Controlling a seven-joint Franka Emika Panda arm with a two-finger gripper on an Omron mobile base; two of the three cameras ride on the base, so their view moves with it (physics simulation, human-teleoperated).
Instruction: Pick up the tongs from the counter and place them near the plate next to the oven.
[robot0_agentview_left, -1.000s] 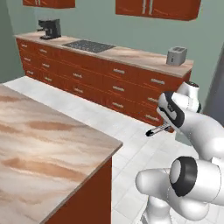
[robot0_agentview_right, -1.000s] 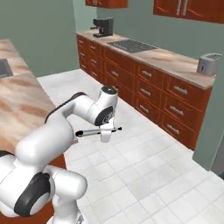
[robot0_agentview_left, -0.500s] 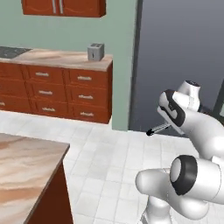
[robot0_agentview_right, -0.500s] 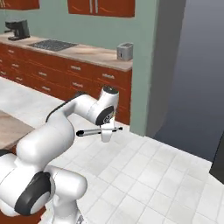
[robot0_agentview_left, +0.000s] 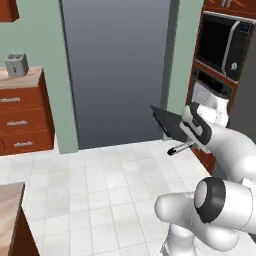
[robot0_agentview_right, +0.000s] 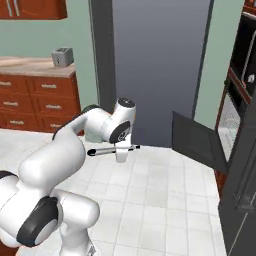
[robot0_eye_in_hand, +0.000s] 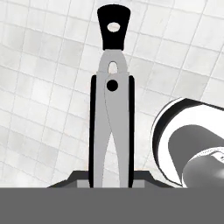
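One tall grey panel fills the wall ahead, with a built-in wall oven to its right and a dark open door jutting over the white tile floor. To the left, red-brown drawers carry a small toaster. The gripper is clamped on the tongs, holding them level above the floor.

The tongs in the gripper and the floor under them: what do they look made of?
The slim silver-grey tongs look like brushed metal: flat matte grey arms with a rivet; their black end and edge strips look plastic or rubber. The pale tiled floor looks like ceramic tile, going by its grout grid.
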